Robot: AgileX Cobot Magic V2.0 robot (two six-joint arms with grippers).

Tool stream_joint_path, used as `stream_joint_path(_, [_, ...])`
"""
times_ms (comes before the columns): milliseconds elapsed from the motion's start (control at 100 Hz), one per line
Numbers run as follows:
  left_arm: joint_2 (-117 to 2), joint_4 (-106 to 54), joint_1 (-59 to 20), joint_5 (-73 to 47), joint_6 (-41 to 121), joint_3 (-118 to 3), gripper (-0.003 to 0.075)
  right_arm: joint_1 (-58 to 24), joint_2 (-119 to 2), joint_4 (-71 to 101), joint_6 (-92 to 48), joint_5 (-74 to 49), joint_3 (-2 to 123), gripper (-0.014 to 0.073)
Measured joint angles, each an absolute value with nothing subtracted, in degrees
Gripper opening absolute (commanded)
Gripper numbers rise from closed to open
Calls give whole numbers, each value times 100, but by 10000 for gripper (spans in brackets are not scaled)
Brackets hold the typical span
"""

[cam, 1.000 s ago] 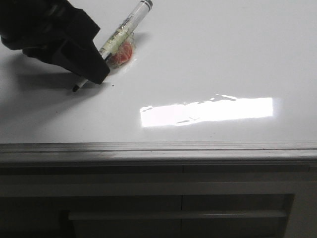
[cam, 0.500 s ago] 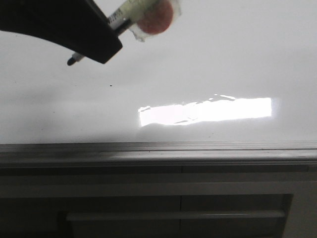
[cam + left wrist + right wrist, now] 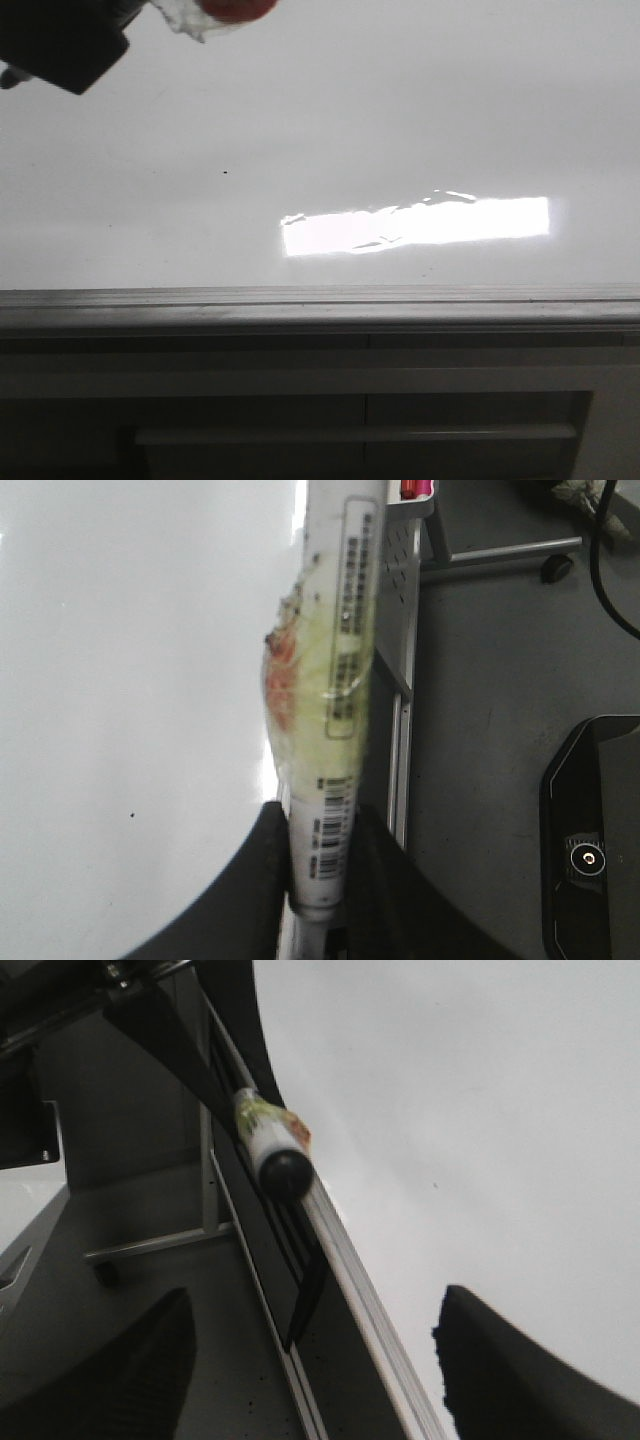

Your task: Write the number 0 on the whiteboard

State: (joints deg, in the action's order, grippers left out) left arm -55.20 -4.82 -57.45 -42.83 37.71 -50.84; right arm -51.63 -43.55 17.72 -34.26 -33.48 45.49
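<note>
The whiteboard (image 3: 420,120) fills the front view, glossy and white. The number 0 is out of view; the board surface that shows carries only a tiny black speck (image 3: 225,172). My left gripper (image 3: 60,45) hangs at the upper left corner of the front view, above the board. In the left wrist view, the left gripper (image 3: 322,825) is shut on a white marker (image 3: 340,680) wrapped in yellowish tape with a red patch. The marker's black end (image 3: 285,1172) also shows in the right wrist view. My right gripper (image 3: 310,1360) stands open over the board's edge with nothing between its fingers.
A grey metal edge strip (image 3: 320,305) runs along the board's near side, with a dark cabinet front (image 3: 350,400) below. A bright light reflection (image 3: 415,225) lies on the board. Off the board's side are grey floor, a caster leg (image 3: 105,1272) and a dark device (image 3: 590,850).
My left gripper has lifted the marker off the board beside the speck, up and to the left, until only part of it shows at the frame's corner.
</note>
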Motion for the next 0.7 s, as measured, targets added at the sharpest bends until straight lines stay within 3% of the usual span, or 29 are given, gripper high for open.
stream_joint_path(370, [-5263, -946, -5745, -5135, 4500, -5084, -20, -6121, -5289, 1776, -3717, -2432, 4657, 445])
stream_joint_path(700, [-5263, -1159, -5745, -5145, 4588, -5084, -20, -6423, -5475, 1798, -3757, -2196, 4657, 443])
